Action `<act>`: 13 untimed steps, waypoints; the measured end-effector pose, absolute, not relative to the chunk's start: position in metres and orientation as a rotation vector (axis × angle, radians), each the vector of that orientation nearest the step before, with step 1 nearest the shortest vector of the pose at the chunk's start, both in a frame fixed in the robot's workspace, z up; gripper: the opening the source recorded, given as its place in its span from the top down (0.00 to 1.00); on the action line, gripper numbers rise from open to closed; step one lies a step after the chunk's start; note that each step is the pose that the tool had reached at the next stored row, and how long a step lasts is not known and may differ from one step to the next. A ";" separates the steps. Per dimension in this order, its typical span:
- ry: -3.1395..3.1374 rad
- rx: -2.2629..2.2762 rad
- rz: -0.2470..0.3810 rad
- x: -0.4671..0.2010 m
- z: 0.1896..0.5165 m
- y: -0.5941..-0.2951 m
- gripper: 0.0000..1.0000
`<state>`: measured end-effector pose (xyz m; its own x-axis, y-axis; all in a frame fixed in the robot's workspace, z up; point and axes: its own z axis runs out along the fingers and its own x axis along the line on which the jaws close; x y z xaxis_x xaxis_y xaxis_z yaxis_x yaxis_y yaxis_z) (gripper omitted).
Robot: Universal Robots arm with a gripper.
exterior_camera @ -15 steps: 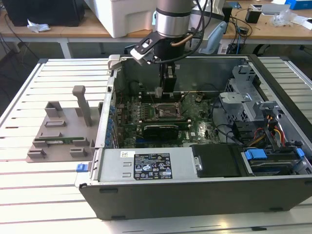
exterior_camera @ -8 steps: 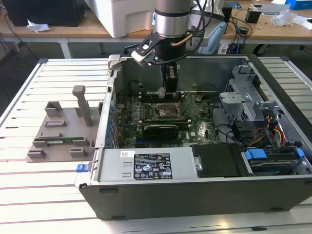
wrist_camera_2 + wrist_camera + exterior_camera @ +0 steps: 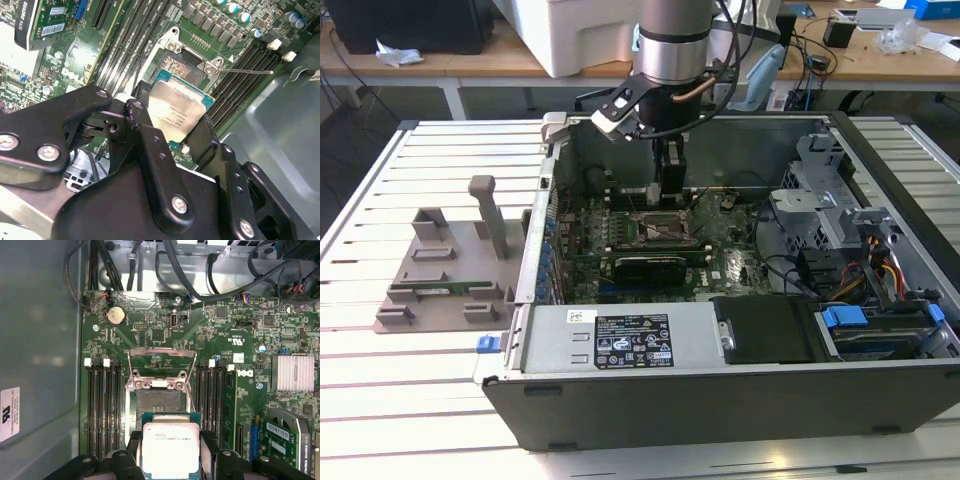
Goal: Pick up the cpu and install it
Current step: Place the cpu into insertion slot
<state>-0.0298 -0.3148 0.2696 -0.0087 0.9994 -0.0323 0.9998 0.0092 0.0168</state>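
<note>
One gripper (image 3: 171, 460): you have it closed partway onto the cpu (image 3: 171, 445), with a finger on each of two opposite edges, so the metal lid and the underside are left bare.
Cpu attitude: it sits flat between your fingertips, lid facing the wrist and roughly parallel to the board. I judge this suits a straight drop-in.
Socket (image 3: 160, 402): it lies just beyond your fingertips and below them. The chip overlaps its near edge in both wrist views, but I cannot tell whether they touch.
Load plate (image 3: 161, 365): it is hinged up on the far side of the socket from your gripper, which leaves the seat exposed.
Lever (image 3: 245, 72): this thin rod is swung out beside the socket, clear of your fingers.
Motherboard (image 3: 650, 260): it is directly beneath your gripper, inside the computer case (image 3: 720, 390). The case lies open-side up, so you can reach it from above.
Grey tray (image 3: 440, 270): it is well apart from your gripper, outside the case.
</note>
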 end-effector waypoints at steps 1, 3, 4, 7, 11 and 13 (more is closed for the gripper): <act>2.207 2.187 -0.017 -0.030 0.269 -0.315 0.45; 2.207 2.187 -0.017 -0.030 0.266 -0.315 0.45; 2.207 2.187 -0.017 -0.030 0.265 -0.315 0.45; 2.207 2.187 -0.017 -0.030 0.262 -0.315 0.45; 2.207 2.187 -0.017 -0.030 0.258 -0.315 0.45; 2.207 2.187 -0.017 -0.030 0.256 -0.315 0.45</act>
